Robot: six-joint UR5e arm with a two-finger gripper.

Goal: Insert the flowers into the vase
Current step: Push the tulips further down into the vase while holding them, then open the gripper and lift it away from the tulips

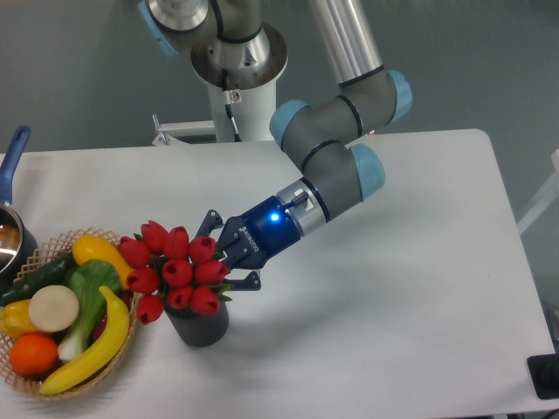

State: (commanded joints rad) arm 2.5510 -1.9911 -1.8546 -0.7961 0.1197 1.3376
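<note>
You have the gripper (225, 256) reaching in from the right, well above the white worktop (393, 262), with its blue light lit on the wrist. Its 2 dark fingers (210, 220) stand 1 above and 1 below the right side of the flowers (175, 266); the lower finger lies beside the bottommost buds, and you cannot tell from this view whether either finger actually presses on the bunch.

The flowers, a tight bunch of red tulip buds, sit on top of the vase (199, 324) with their stems hidden below the buds, going down into its mouth. The bunch leans a little to the left, toward the basket (26, 384). The vase is a short dark ribbed cylinder standing upright on the worktop, just right of the basket and close to it.

The wicker basket at the left edge holds plastic produce: a yellow banana (92, 349), an orange (33, 353), a white round slice (54, 308), a green leafy vegetable (87, 292) and a dark cucumber (39, 278). A blue pan handle (12, 161) shows at the far left. The arm's base column (240, 96) stands at the back edge of the worktop.
</note>
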